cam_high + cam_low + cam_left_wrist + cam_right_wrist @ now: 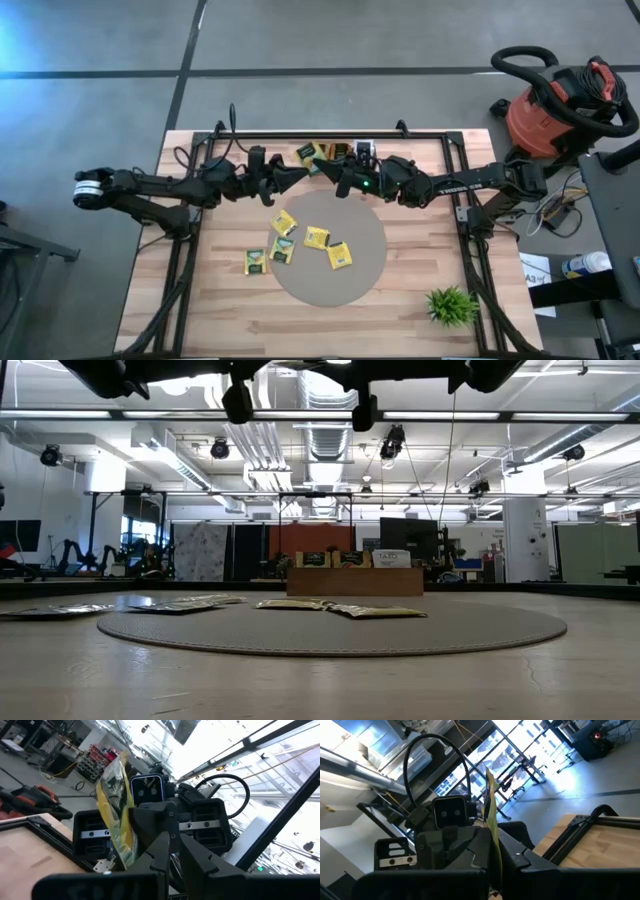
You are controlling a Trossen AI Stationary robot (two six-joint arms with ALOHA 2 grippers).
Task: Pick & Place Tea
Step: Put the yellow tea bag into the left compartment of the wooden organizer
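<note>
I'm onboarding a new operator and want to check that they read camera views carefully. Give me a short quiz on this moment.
1. Count: how many loose tea packets lie flat on or just beside the round mat?
2. True or false: the plant stands on the round mat.
3. Choose: the raised packet, held up where the left end effector and right end effector meet, is
A. yellow
B. white
C. orange-red

Key: 1. Five. 2. False, it stands on the bare wood at the near right corner. 3. A.
</note>
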